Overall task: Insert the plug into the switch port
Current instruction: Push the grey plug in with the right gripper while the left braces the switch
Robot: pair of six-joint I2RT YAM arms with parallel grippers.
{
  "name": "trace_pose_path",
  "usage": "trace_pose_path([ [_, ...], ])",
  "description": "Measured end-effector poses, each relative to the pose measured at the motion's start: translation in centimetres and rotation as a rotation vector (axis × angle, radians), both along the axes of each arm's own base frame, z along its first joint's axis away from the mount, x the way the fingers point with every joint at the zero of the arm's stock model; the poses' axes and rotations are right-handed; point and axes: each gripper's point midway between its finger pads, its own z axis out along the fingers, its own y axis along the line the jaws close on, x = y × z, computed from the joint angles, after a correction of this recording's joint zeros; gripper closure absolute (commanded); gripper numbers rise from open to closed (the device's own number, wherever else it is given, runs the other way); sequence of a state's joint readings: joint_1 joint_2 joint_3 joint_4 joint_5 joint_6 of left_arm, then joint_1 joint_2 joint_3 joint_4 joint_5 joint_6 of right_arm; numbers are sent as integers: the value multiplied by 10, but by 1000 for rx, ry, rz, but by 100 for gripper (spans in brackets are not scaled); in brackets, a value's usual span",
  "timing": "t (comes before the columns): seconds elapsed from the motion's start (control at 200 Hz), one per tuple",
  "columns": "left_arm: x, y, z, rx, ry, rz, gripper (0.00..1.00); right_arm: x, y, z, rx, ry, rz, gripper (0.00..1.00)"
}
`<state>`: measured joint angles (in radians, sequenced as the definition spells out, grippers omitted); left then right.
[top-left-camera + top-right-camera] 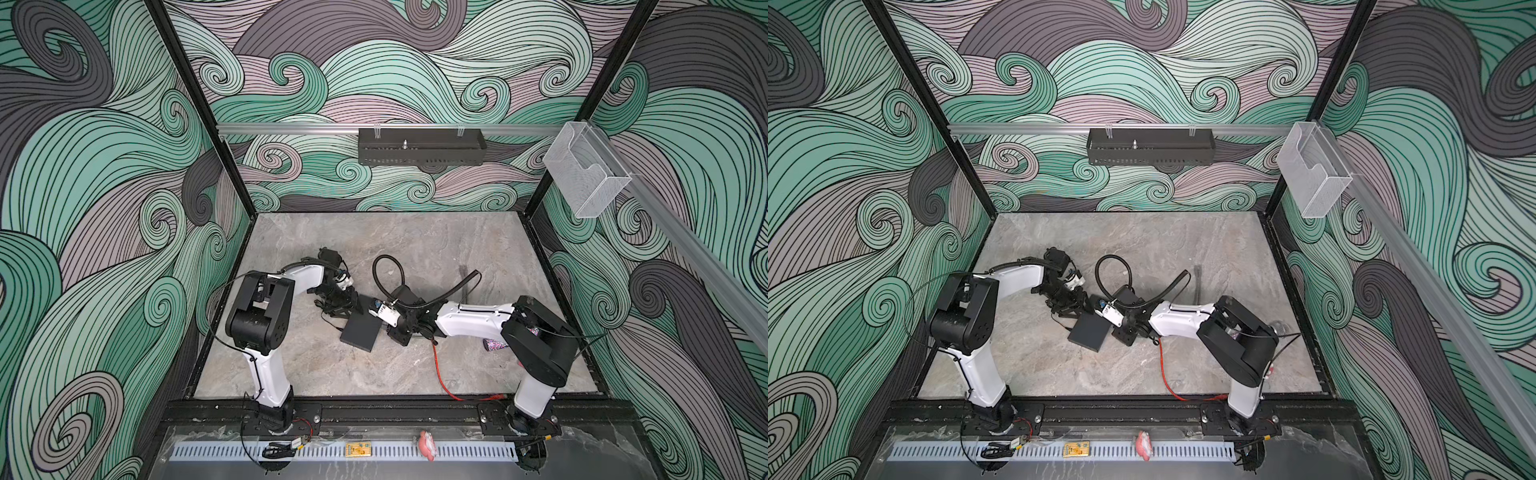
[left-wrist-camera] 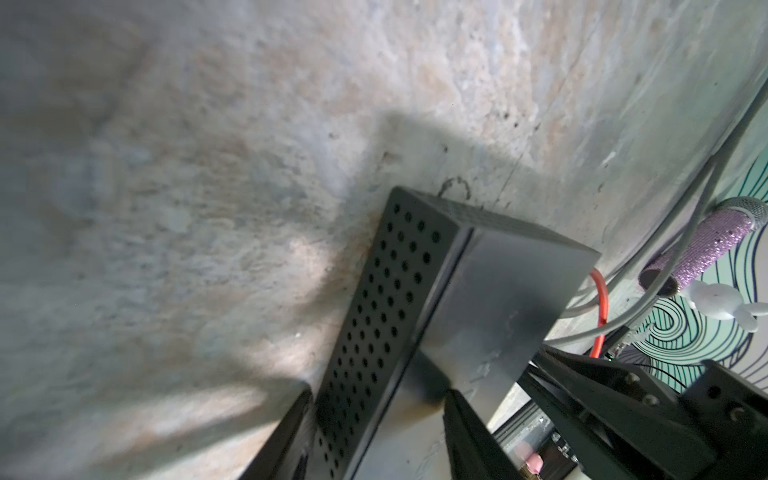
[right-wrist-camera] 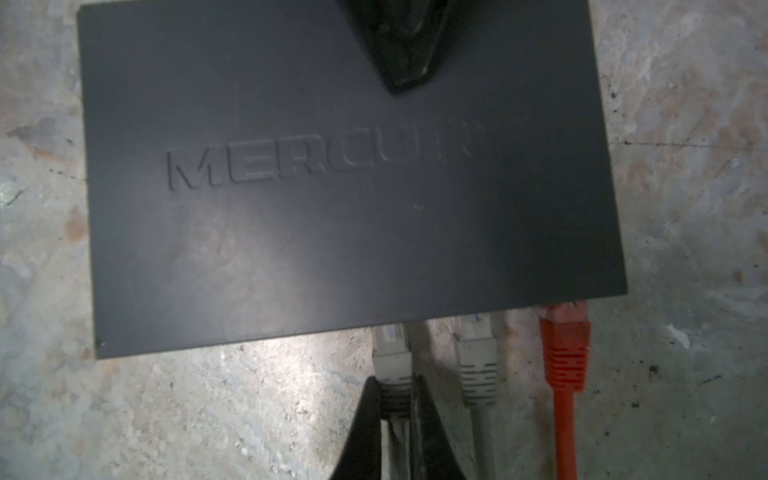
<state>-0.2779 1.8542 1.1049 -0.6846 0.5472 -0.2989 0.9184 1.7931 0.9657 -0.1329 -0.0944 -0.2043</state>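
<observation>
The switch (image 1: 360, 332) (image 1: 1090, 332) is a flat matte-black box lying on the stone table between the two arms. My left gripper (image 2: 378, 415) is shut on its far edge, one finger (image 3: 401, 62) pressing on the top and the other against the perforated side (image 2: 374, 311). My right gripper (image 3: 397, 386) is shut on the boot of a grey plug (image 3: 390, 353), whose front end sits at the switch's port edge. Whether the plug is fully seated is hidden under the overhanging top. Beside it a second grey plug (image 3: 476, 357) and an orange plug (image 3: 565, 345) sit in ports.
An orange cable (image 1: 442, 374) runs from the switch to the front rail. A glittery pink tube (image 1: 494, 345) (image 2: 702, 245) and a small white rabbit figure (image 2: 723, 299) lie near the right arm. A black tray (image 1: 422, 146) and a clear holder (image 1: 586, 174) hang on the walls.
</observation>
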Motion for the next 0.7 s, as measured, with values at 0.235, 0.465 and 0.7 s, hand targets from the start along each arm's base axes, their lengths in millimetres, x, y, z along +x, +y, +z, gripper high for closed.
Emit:
trace_pose_path([
  [0.235,2,0,0,12,-14,12,49,2,1,2,3,3,-5,100],
  [0.465,4,-3,0,12,-25,11,50,3,0,6,-17,15,-10,100],
  [0.7,5,-4,-1,7,-33,21,50,4,-1,6,-19,21,-19,100],
])
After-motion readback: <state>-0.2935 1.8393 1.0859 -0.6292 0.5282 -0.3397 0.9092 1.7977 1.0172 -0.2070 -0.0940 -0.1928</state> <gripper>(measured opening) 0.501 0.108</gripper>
